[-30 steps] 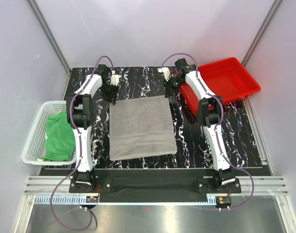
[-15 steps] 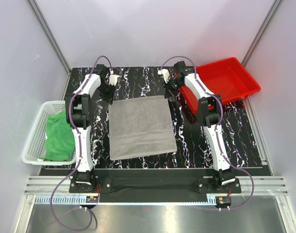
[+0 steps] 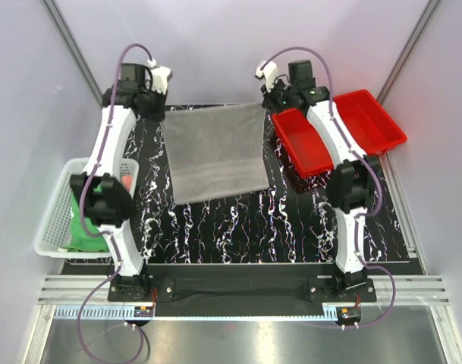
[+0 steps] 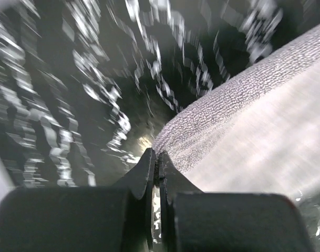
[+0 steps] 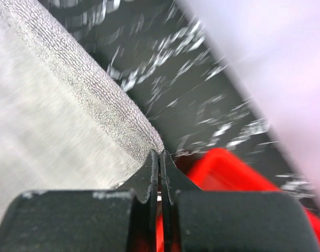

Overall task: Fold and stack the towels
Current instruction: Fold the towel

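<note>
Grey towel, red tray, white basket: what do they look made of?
Grey towel: soft terry cloth, matte, looped nap visible at its edge. Red tray: likely moulded plastic, smooth, slightly glossy. White basket: probably plastic, open lattice walls.

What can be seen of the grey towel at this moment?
The grey towel is a soft, square terry cloth, unfolded in a single layer. Its two far corners are pinched and held up, one by the left tool, one by the right tool, both shut on it. The cloth hangs stretched between them, sloping toward the arms' bases over the black marbled table; whether its near edge touches the table cannot be told. The wrist views show a looped pile and a hemmed border.
</note>
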{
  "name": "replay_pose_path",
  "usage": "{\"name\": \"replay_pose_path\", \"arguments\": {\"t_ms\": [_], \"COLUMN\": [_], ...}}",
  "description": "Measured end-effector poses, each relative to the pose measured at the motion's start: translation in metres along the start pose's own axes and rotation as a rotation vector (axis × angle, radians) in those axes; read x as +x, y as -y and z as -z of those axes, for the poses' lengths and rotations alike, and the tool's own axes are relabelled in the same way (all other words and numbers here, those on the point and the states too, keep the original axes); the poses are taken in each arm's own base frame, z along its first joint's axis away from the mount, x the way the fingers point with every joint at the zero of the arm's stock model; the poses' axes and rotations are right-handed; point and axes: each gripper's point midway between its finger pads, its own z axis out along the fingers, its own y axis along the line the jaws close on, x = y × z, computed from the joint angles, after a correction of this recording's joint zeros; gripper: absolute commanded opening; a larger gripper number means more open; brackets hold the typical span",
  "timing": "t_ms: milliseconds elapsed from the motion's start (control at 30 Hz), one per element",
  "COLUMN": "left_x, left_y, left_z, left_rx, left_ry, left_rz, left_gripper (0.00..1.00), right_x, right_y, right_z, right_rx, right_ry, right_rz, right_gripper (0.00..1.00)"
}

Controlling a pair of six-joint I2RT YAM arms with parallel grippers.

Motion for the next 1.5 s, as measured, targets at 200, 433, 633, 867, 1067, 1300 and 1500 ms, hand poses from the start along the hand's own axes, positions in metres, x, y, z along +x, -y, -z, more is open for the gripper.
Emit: {"name": "replay_pose_path", "arguments": {"t_ms": [200, 433, 633, 867, 1067, 1300, 1500], "left_x": [-0.056, -0.058, -0.043, -0.016, 0.000, 0.037, 0.041], "left_y": [0.019, 0.053, 0.088, 0.104, 0.088, 0.049, 0.024], "left_z": [0.103, 0.178, 0.232, 0.253, 0.165, 0.003, -0.083], "left_rx": [-0.053, -0.054, -0.025, 0.005, 0.027, 0.087, 0.104], "left_ry": [0.243, 0.369, 0.425, 0.440, 0.240, -0.065, -0.145], "left_rz": [-0.072, -0.124, -0.161, -0.150, -0.110, -0.017, 0.000], "left_gripper": [0.00, 0.00, 0.00, 0.00, 0.00, 0.00, 0.00], "right_x": [-0.082, -0.110, -0.103, -0.119, -0.093, 0.020, 0.082], "right_y": [0.003, -0.026, -0.073, -0.107, -0.085, -0.064, -0.032], "right_z": [0.088, 0.162, 0.215, 0.271, 0.204, 0.057, -0.028], "right_rx": [0.127, 0.165, 0.148, 0.143, 0.090, -0.036, -0.053], "right_ry": [0.180, 0.268, 0.282, 0.359, 0.246, -0.012, -0.091], "right_rz": [0.063, 0.064, 0.036, 0.061, 0.020, -0.102, -0.154], "right_gripper": [0.00, 0.00, 0.00, 0.00, 0.00, 0.00, 0.00]}}
